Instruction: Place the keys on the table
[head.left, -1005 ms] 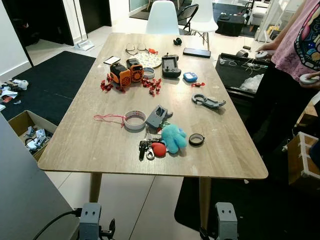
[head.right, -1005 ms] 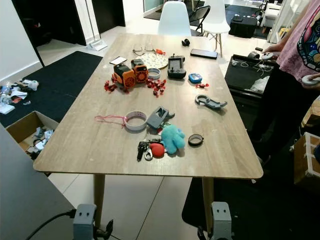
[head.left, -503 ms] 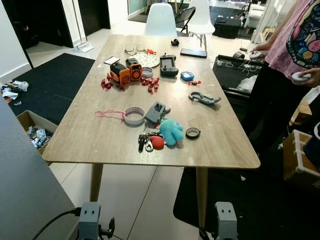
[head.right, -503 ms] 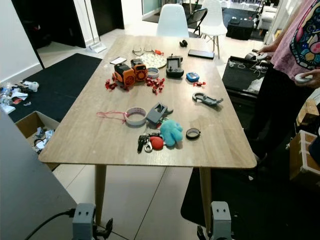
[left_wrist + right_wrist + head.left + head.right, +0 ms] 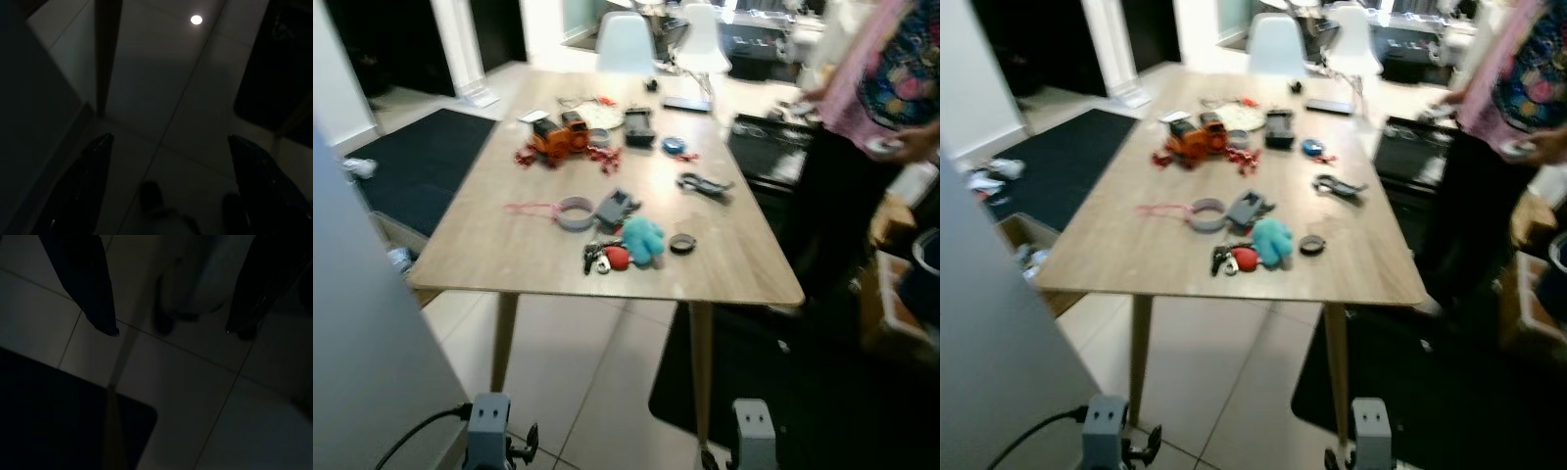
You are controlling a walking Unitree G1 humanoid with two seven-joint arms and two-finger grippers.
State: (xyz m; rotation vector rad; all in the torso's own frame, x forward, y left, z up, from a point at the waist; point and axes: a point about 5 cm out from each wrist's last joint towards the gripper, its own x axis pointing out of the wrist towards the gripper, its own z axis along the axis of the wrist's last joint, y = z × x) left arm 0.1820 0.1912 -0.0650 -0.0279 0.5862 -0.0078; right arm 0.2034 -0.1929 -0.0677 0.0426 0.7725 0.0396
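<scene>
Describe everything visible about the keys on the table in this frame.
The keys lie flat on the wooden table near its front edge: a dark bunch with a silvery ring, blurred in this frame. A red charm touches them, and a teal plush toy lies just beyond it. No gripper is near them.

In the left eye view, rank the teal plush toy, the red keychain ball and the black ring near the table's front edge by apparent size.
Largest to smallest:
1. Teal plush toy
2. Black ring and red keychain ball: these look about alike, and the blur leaves their order unsure.
All three lie close together, so nearness hardly distorts this.
</scene>
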